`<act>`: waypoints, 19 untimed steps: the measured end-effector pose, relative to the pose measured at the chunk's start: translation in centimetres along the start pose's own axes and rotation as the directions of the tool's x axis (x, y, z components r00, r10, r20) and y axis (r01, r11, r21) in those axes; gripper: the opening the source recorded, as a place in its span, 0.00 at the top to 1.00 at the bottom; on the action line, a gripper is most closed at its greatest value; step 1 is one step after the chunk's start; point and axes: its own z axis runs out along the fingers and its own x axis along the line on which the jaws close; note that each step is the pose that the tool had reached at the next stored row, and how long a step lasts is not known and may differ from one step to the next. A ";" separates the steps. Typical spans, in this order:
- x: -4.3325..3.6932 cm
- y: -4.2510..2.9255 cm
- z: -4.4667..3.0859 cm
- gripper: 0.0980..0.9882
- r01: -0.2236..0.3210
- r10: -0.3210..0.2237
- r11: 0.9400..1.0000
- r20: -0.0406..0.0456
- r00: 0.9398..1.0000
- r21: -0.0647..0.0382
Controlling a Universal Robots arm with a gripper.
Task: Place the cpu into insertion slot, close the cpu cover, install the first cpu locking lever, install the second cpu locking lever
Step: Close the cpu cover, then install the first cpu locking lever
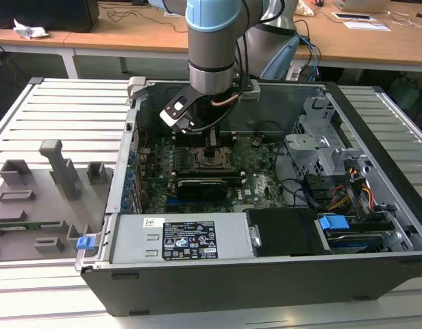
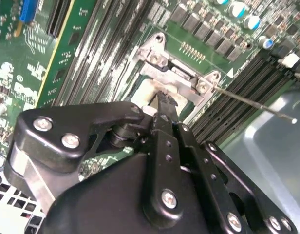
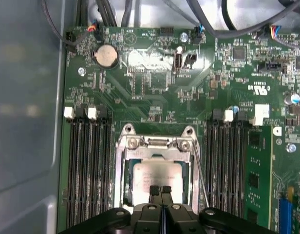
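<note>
Silver chip (image 3: 157,173) already lies flat in its socket (image 1: 209,163), with the metal frame (image 3: 121,175) folded down around it.
My hand (image 3: 160,191), fingers pressed together and pinching nothing, has its tips down at the chip's near edge, in the middle of the green board (image 3: 155,102); I judge this is to hold the frame flat. One wire lever (image 3: 201,178) along the frame's side slants up clear of its catch, so nothing is locked yet.
</note>
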 end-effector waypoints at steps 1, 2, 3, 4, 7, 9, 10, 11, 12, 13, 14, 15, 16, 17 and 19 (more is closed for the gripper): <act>0.00 0.07 0.01 0.99 0.000 0.000 1.000 0.000 1.000 0.000; 0.00 0.20 0.01 0.99 0.000 0.000 1.000 0.000 1.000 0.000; -0.01 0.33 0.02 0.99 0.000 0.000 1.000 0.000 1.000 0.000; -0.01 0.36 0.02 0.99 0.000 0.000 1.000 0.000 1.000 0.000; -0.01 0.50 0.03 0.99 0.000 0.000 1.000 0.000 1.000 0.000; -0.01 0.54 0.02 0.99 0.000 0.000 1.000 0.000 1.000 0.000; -0.01 0.54 -0.08 0.99 0.000 0.000 1.000 0.000 1.000 0.000; 0.00 0.55 -0.19 0.99 0.000 0.000 1.000 0.000 1.000 0.000; 0.00 0.56 -0.51 0.99 0.000 0.000 1.000 0.000 1.000 0.000; 0.01 0.58 -0.81 0.99 0.000 0.000 1.000 0.000 1.000 0.000; 0.02 0.60 -1.08 0.99 0.000 0.000 1.000 0.000 1.000 0.000; 0.03 0.62 -1.58 0.99 0.000 0.000 1.000 0.000 1.000 0.000; 0.04 0.64 -1.91 0.99 0.000 0.000 1.000 0.000 1.000 0.000; 0.04 0.65 -2.11 0.99 0.000 0.000 1.000 0.000 1.000 0.000; 0.05 0.67 -2.33 0.99 0.000 0.000 1.000 0.000 1.000 0.000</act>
